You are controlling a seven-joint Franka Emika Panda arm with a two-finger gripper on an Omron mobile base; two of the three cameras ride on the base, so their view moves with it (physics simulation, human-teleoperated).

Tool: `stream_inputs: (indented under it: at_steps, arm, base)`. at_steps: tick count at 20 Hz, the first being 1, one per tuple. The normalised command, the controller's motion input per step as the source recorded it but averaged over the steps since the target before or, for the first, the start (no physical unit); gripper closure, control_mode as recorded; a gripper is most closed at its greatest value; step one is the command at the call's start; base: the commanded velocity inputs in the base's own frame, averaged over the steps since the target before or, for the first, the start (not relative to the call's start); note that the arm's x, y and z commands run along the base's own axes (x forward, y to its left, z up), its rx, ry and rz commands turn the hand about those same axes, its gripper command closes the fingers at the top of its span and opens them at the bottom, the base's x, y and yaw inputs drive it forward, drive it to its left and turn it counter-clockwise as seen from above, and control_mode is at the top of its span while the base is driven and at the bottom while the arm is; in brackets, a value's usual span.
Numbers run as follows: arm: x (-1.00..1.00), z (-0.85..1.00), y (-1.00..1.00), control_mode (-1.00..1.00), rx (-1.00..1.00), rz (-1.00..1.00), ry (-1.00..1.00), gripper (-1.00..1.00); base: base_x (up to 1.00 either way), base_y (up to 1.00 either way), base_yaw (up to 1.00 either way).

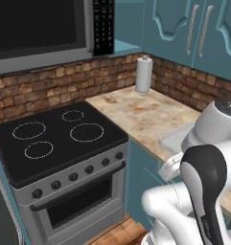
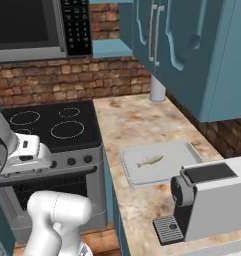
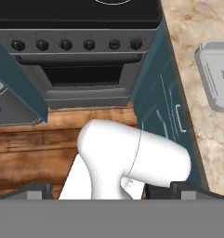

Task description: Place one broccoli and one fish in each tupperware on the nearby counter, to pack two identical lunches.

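One pale tupperware [image 2: 182, 150] lies on the beige counter [image 2: 132, 125], just right of the stove, with a single fish [image 2: 149, 160] inside it. The left base view shows a corner of the tupperware [image 1: 175, 137] behind my arm. In the hand view its rim [image 3: 210, 79] sits at the right edge, on the counter [image 3: 197, 28]. My gripper [image 3: 111, 191] is open and empty, held above counter height out in front of the stove and well left of the tupperware. The broccoli is out of view.
A black glass stovetop [image 1: 59, 134] with an oven [image 3: 81, 76] below stands left of the counter. A paper towel roll [image 1: 144, 74] is at the back wall. A coffee machine [image 2: 212, 197] stands at the near end of the counter. Teal wall cabinets [image 2: 192, 45] overhang the counter.
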Motion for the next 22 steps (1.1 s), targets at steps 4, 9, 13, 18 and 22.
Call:
stream_inputs:
  at_steps: [4, 9, 13, 18, 22]
  arm:
    - [0.0, 0.0, 0.0, 1.0, 0.0, 0.0, 0.0, -1.0]
    - [0.0, 0.0, 0.0, 1.0, 0.0, 0.0, 0.0, -1.0]
    - [0.0, 0.0, 0.0, 1.0, 0.0, 0.0, 0.0, -1.0]
    - [0.0, 0.0, 0.0, 1.0, 0.0, 0.0, 0.0, -1.0]
    - [0.0, 0.0, 0.0, 1.0, 0.0, 0.0, 0.0, -1.0]
  base:
    - [-0.72, 0.25, 0.02]
    - [-0.76, 0.31, 0.28]
    - [-0.95, -0.09, 0.35]
    - [-1.0, -0.3, 0.29]
    - [-1.0, 0.0, 0.25]
